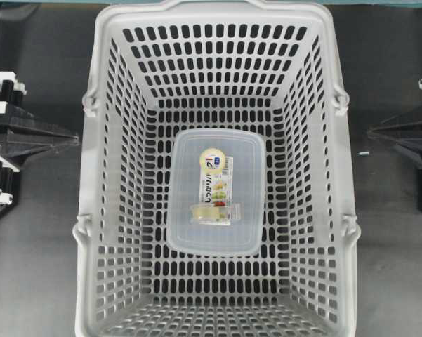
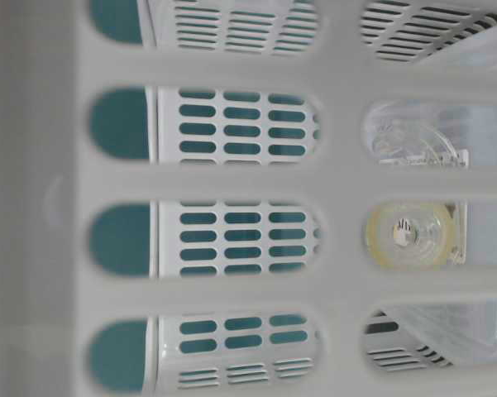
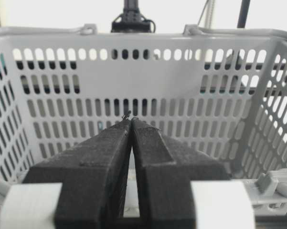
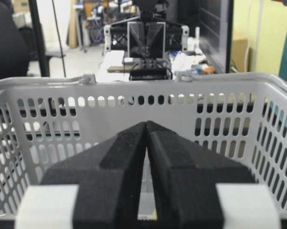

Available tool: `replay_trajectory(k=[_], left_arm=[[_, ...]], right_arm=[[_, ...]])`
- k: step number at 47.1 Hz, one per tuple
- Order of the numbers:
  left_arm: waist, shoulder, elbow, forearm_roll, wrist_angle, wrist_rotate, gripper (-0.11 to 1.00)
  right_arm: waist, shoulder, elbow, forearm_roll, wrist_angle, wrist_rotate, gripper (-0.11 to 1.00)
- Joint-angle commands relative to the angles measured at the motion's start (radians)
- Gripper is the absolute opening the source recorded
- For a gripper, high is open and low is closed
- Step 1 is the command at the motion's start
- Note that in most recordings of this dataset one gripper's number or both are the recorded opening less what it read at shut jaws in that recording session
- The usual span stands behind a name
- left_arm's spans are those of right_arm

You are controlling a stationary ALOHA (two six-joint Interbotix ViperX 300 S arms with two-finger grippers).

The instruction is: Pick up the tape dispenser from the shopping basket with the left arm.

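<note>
Dark tabletop, both arms parked off to either side, nothing yet under way.

Food container: lies flat on the slotted floor of the shopping basket, about midway between the side walls and a little toward the near wall as the overhead view has it. Translucent lid, long side running front to back. Untouched, free of every wall.

Label: narrow colourful strip down the lid with a separate roll of tape lying at its far end. Japanese characters run along it; too small to read with any confidence. No brand made out. Table-level view shows only blurred basket slots and a pale ring through them.

Left gripper: outside the basket, beside its left wall, fingers pressed together, holding nothing. Right gripper: likewise outside the right wall, jaws together, empty.

Step, as I judge it: the very start, approach not begun. Next move calls for the left arm to lift clear of the rim, part its jaws, come in over the wall and descend onto the dispenser, likely across its shorter width.
</note>
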Motion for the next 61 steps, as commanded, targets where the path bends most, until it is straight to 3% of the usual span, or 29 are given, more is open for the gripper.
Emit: replay_trajectory(k=[1,5,15,21,28,30,43,50,55,61], left_arm=[[-0.003,-0.003,-0.069,0.041,0.031,-0.014,0.06],[-0.005,0.006,-0.135,0.041,0.115,-0.023,0.00],[-0.028,0.097,-0.336,0.041,0.422,-0.032,0.00],[-0.052,0.215,-0.474,0.041,0.606,-0.031,0.00],[-0.072,0.348,-0.604,0.041,0.730,-0.031,0.00],[-0.075,0.385,-0.638,0.040,0.759,-0.032,0.00],[-0.083,0.609,-0.811,0.041,0.904,-0.041,0.00],[-0.084,0.696,-0.867,0.040,0.982,-0.064,0.01],[-0.092,0.759,-0.894,0.041,1.017,-0.095,0.16],[-0.106,0.825,-0.914,0.041,1.054,-0.137,0.55]], right_arm=[[0.000,0.011,-0.018,0.005,-0.002,0.005,0.00],[-0.002,0.006,-0.018,0.011,0.031,0.006,0.00],[-0.002,-0.005,-0.044,0.009,0.156,0.005,0.00],[-0.006,-0.018,-0.051,0.011,0.209,0.005,0.00],[-0.006,-0.034,-0.052,0.011,0.236,0.005,0.02],[-0.008,-0.038,-0.054,0.011,0.241,0.005,0.07],[-0.009,-0.048,-0.055,0.011,0.259,0.005,0.69],[-0.009,-0.051,-0.054,0.011,0.261,0.005,0.72],[-0.011,-0.052,-0.052,0.011,0.261,0.005,0.71],[-0.009,-0.055,-0.052,0.011,0.259,0.005,0.71]])
